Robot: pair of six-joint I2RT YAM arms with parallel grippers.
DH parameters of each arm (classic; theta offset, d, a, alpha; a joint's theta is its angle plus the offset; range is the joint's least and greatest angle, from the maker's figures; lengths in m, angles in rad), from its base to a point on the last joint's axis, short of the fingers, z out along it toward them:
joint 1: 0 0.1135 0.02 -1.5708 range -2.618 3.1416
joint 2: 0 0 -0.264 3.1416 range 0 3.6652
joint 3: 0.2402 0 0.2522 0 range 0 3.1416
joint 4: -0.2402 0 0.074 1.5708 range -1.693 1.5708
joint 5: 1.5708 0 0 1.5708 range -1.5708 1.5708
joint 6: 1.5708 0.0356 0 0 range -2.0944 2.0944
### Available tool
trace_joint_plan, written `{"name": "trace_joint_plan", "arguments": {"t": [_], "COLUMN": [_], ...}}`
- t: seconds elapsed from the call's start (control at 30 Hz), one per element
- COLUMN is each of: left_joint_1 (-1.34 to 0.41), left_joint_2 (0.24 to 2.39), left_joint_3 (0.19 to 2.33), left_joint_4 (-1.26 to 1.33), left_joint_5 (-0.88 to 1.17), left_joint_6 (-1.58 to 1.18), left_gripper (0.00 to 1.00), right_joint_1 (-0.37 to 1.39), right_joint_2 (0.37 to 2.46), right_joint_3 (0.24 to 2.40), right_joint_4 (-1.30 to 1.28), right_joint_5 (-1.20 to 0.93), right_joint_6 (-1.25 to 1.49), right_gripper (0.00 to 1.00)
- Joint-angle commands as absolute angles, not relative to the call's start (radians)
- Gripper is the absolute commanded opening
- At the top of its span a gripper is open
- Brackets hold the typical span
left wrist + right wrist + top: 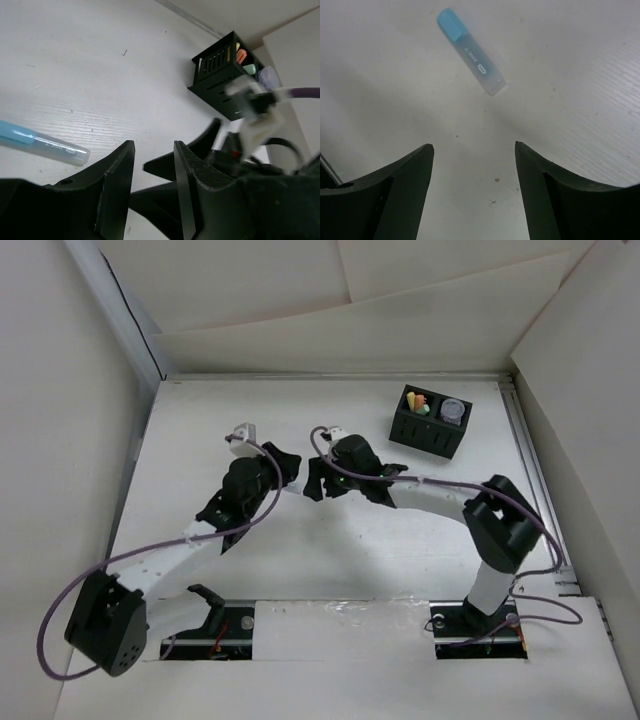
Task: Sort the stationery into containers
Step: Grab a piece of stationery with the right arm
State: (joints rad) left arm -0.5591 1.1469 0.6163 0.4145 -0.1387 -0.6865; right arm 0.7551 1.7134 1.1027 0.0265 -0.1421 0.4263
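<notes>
**Top view:** The left gripper (288,462) and right gripper (314,480) sit nose to nose at mid-table, both arms stretched forward and angled inward. A clash of fingers looks the main hazard if either advances. The black box (425,432) stands well beyond the right gripper, with marker sticks and a roll inside.

**Left wrist view:** The jaws are narrowly parted and hold nothing. The light blue marker (42,143) lies flat on the table (100,60), off to this gripper's left and outside the gap, so closing here would likely miss. The right gripper crowds in just ahead.

**Right wrist view:** The jaws are spread wide and empty, pitched down over the table. The marker lies diagonally just ahead of the fingertips. A glancing finger might roll it away.
</notes>
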Motion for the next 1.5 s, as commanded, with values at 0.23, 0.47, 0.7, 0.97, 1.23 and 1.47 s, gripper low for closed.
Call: {"name": "trace_joint_plan", "arguments": {"t": [0.23,0.47,0.7,0.97,1.23,1.47], "left_joint_1": [-0.546,-0.546,-0.485,-0.225,-0.225,-0.225], "left_joint_2": [0.813,0.816,0.853,0.876,0.894,0.983], "left_joint_3": [0.397,0.368,0.391,0.371,0.386,0.417], "left_joint_4": [0.416,0.457,0.432,0.465,0.422,0.399], "left_joint_5": [-0.323,-0.333,-0.217,0.031,-0.008,0.005], "left_joint_6": [-0.732,-0.71,-0.741,-0.761,-0.752,-0.752], "left_gripper": [0.46,0.54,0.54,0.46,0.53,0.53], "right_joint_1": [0.784,0.784,0.793,0.822,0.853,0.871], "right_joint_2": [1.986,2.08,2.138,2.168,2.177,2.158], "right_joint_3": [1.288,1.38,1.407,1.443,1.433,1.353], "right_joint_4": [0.041,0.031,0.018,0.018,0.018,0.077], "right_joint_5": [-0.094,-0.084,-0.094,-0.107,-0.023,0.072], "right_joint_6": [0.314,0.304,0.295,0.295,0.276,0.301], "right_gripper": [0.61,0.61,0.61,0.53,0.61,0.48]}}
